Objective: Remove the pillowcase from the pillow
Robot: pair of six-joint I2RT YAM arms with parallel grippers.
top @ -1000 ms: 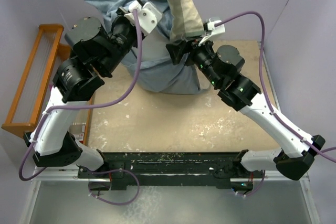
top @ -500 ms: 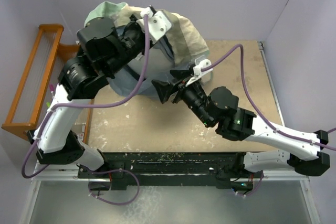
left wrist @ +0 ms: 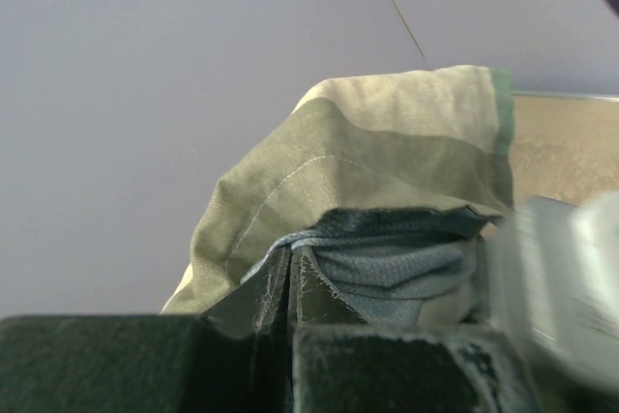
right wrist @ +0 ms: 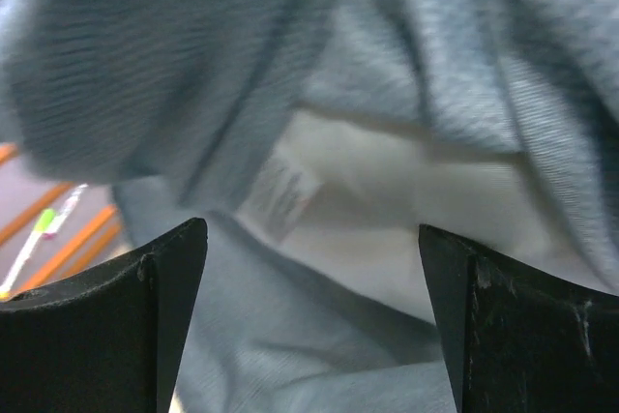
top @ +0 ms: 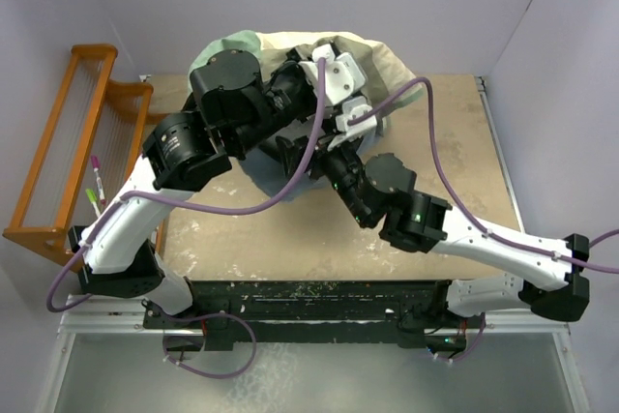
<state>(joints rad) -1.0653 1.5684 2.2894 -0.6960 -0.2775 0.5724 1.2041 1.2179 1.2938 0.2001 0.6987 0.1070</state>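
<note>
At the far middle of the table (top: 455, 152) the pillow (right wrist: 406, 191) is found, and most of it is covered by the pillowcase (top: 382, 57). The green and cream panels of the pillowcase are bunched under both arms. A wooden rack (top: 95, 51) is placed beside the left edge of the table. The left gripper (left wrist: 290, 326) is closed tightly on a fold of the pillowcase, near its stitched edge. The right gripper (right wrist: 309, 229) is held just before the grey-blue lining, with its fingers set far apart. A small white label (right wrist: 280, 195) is seen where the lining meets the white pillow.
</note>
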